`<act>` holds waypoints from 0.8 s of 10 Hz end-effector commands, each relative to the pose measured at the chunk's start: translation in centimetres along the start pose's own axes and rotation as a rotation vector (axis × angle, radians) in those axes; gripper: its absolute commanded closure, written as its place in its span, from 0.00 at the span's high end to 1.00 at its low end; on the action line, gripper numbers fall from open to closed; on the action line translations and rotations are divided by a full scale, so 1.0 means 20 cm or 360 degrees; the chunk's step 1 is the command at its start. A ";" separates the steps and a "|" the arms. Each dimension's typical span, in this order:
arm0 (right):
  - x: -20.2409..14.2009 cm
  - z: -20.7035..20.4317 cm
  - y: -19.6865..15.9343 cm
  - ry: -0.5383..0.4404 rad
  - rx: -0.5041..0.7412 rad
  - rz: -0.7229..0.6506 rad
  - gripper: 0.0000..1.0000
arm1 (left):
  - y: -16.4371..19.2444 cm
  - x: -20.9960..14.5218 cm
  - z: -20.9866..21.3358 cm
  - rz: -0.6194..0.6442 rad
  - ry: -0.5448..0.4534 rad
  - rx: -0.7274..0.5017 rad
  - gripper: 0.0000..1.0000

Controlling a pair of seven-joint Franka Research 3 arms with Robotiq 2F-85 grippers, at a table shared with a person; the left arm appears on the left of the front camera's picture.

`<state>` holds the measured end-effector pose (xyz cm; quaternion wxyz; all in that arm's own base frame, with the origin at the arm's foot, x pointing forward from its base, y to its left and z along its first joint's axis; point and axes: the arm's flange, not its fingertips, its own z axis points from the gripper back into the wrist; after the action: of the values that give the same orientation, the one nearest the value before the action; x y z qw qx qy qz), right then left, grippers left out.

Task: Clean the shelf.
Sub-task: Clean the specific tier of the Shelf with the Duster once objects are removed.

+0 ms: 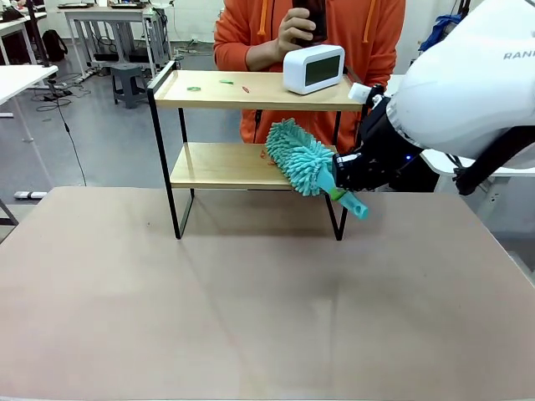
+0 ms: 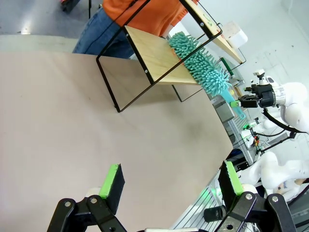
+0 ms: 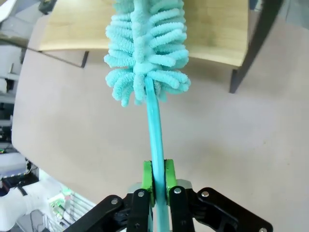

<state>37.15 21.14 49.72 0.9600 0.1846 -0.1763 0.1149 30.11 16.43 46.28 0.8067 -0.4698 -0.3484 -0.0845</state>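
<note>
The shelf (image 1: 251, 90) stands at the table's far side, two light wooden boards in a thin black frame. My right gripper (image 1: 338, 194) is shut on the handle of a teal fluffy duster (image 1: 299, 156). The duster's head lies on the right end of the lower board (image 1: 209, 164). The right wrist view looks along the handle, clamped by the right gripper (image 3: 158, 176), to the duster head (image 3: 145, 48) over the board (image 3: 217, 29). My left gripper (image 2: 171, 179) hovers open over the table, well away from the shelf (image 2: 154, 55) and the duster (image 2: 200, 65).
A white clock (image 1: 313, 68) stands on the right of the top board. Small green scraps (image 1: 194, 88) and a red one (image 1: 245, 88) lie on its left part. A person in an orange hoodie (image 1: 368, 33) stands behind the shelf. The brown tabletop (image 1: 251, 301) stretches in front.
</note>
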 end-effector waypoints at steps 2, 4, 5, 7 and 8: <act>-0.02 -0.02 0.02 0.0188 0.0103 0.0288 0.12 | 0.00 0.00 -0.01 -0.0034 -0.0035 -0.0024 1.00; -0.09 0.05 -0.01 0.0325 0.0361 0.0492 0.12 | 0.00 0.00 -0.01 -0.0034 -0.0035 -0.0024 1.00; -0.14 0.13 -0.04 0.0415 0.0560 0.0631 0.12 | 0.00 0.00 -0.01 -0.0034 -0.0035 -0.0024 1.00; -0.27 0.31 -0.16 0.0630 0.0801 0.0829 0.12 | 0.00 0.00 -0.01 -0.0034 -0.0035 -0.0024 1.00; -0.33 0.39 -0.24 0.0594 0.0887 0.0800 0.12 | 0.00 0.00 -0.01 -0.0034 -0.0035 -0.0024 1.00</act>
<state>30.38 15.60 52.10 0.8336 0.3512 -0.0166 0.4259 30.10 16.43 46.30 0.8065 -0.4701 -0.3484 -0.0848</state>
